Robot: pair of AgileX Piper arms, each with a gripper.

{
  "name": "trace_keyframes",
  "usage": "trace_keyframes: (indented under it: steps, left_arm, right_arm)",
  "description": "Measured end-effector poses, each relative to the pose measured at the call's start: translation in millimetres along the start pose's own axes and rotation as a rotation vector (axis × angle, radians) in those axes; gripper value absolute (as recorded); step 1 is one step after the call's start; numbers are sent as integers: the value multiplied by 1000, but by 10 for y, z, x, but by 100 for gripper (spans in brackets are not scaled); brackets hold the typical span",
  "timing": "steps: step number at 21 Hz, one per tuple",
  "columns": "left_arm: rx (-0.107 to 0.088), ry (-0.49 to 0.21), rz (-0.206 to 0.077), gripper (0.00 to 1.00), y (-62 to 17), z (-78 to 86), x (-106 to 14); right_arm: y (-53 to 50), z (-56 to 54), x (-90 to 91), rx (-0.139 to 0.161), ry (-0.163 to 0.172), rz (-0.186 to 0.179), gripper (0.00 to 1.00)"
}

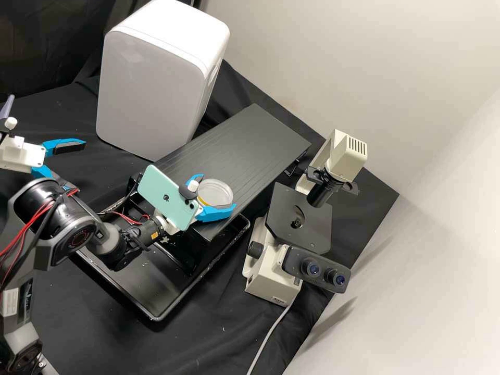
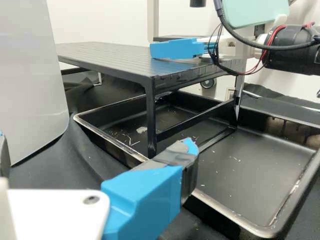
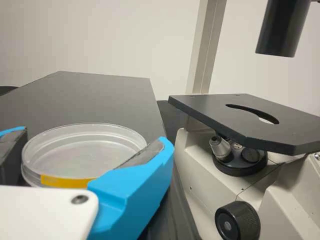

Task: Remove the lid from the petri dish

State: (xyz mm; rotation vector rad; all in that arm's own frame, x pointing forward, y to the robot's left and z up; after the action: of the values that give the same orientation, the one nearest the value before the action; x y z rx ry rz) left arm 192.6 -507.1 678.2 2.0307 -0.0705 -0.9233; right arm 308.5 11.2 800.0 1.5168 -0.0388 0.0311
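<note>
**Straddling the petri dish, lid in place**

The right tool is spread wide, one blue finger on each side of the petri dish. Whether the pads touch its wall cannot be told. The dish sits near the corner of a black ribbed platform standing in a black tray, its clear lid on. The left tool hangs well apart, open and empty, near a white box. A microscope stands beside the tray on the worktop.
</note>
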Motion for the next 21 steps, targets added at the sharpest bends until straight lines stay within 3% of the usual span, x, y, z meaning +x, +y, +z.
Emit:
trace_keyframes:
  steps: [16, 21]
  left_arm:
    - [-1, -3, -1, 100, -5, 12, 0]
    - [-1, -3, -1, 100, -5, 12, 0]
  right_arm:
    - [6, -5, 8, 0, 2, 3, 100]
    - [31, 8, 18, 38, -1, 12, 100]
